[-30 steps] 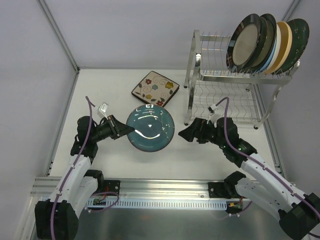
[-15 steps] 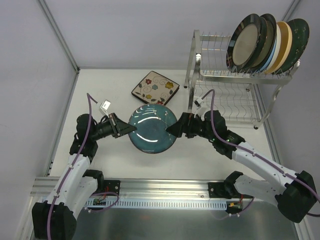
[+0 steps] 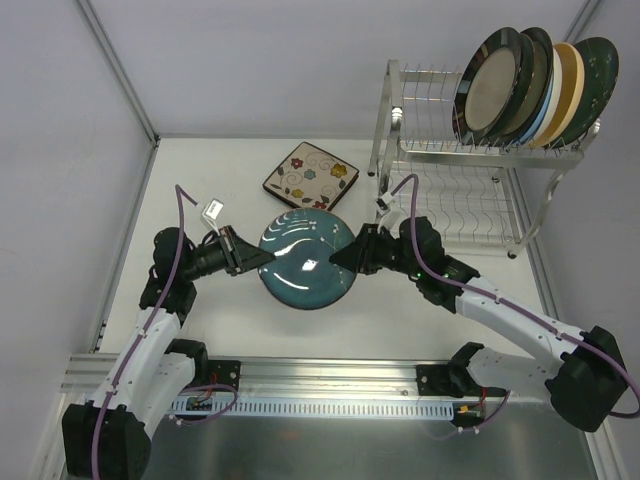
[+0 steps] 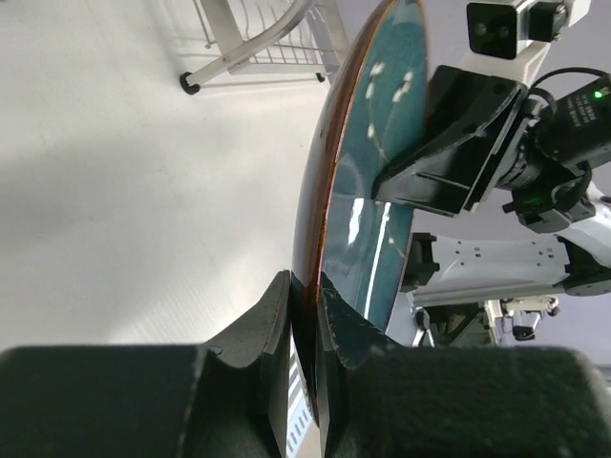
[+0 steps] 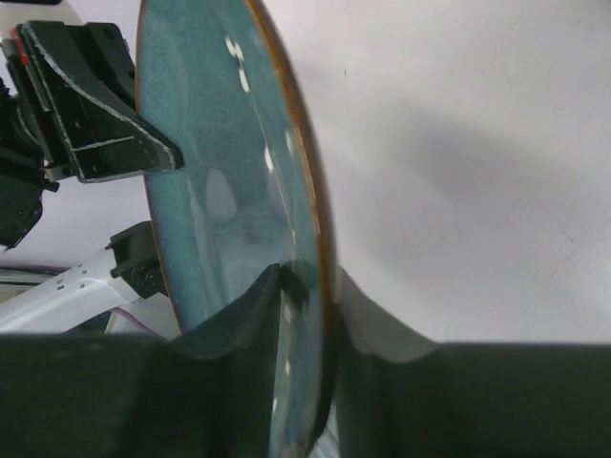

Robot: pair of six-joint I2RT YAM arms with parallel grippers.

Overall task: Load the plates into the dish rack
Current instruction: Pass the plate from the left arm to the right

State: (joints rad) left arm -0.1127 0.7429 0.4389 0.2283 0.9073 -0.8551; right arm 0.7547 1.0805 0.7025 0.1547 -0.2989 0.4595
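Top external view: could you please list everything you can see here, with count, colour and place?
teal plate: one, teal with a brown rim, mid-table, held between the two grippers
square plate: one, cream with flowers, flat on the table behind the teal plate
racked plates: about seven, dark-rimmed, dark green, pale blue and tan, on edge in the rack's upper shelf
dish rack: one, silver wire, right rear of the table
table: one, white
left gripper: one, black, shut on the teal plate's left rim
right gripper: one, black, shut on its right rim
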